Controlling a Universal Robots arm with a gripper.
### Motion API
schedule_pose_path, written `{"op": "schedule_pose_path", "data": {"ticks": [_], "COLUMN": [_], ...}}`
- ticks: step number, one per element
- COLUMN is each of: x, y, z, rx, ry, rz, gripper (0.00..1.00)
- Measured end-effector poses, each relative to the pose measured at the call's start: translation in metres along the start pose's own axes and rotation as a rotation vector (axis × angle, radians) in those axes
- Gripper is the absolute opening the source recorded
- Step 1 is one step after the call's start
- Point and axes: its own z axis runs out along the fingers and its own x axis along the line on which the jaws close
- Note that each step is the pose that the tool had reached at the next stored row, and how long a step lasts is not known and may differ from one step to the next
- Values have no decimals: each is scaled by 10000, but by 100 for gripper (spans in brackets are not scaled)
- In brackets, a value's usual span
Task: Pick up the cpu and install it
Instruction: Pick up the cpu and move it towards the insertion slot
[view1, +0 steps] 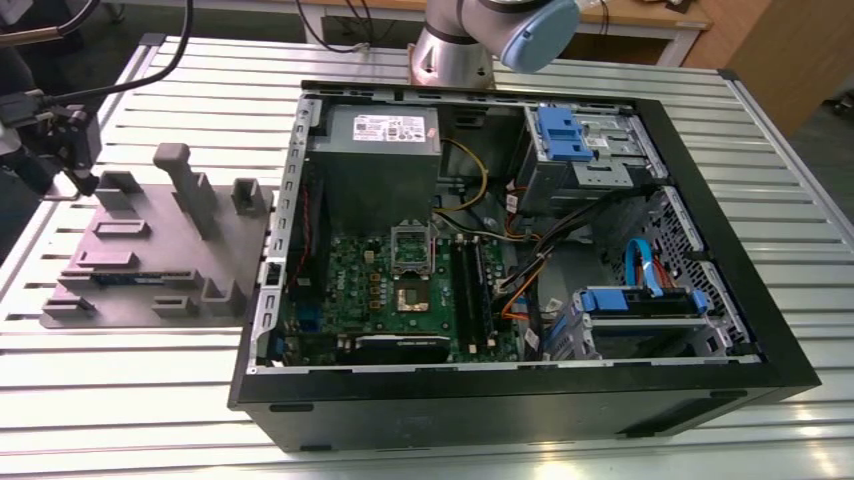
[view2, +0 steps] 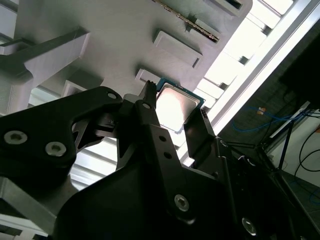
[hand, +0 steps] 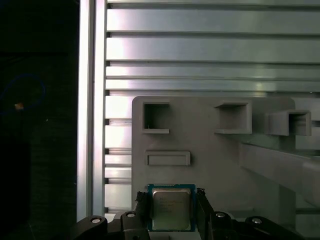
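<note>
pickup step: cpu (hand: 171, 209) over the grey fixture (hand: 210, 150)
claw (hand: 171, 195) narrow, seemingly pinching cpu edges, 9 o'clock from the computer case (view1: 534, 405); grip must be level.

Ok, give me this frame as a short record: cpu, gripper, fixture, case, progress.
cpu: silvery top up, over a corner area of the grey fixture; lifted or resting, cannot tell
gripper: fingers against two opposite edges of the cpu
grey fixture: on the slatted table, to the exterior view's left of the computer case
computer case: side open, motherboard exposed
progress: cpu not yet installed
</note>
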Motion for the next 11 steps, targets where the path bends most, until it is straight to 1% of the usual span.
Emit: {"op": "schedule_pose_path", "data": {"ticks": [11], "x": [0], "y": [2], "z": [-21], "rx": [5], "ry": [0], "rz": [0], "gripper": [47]}}
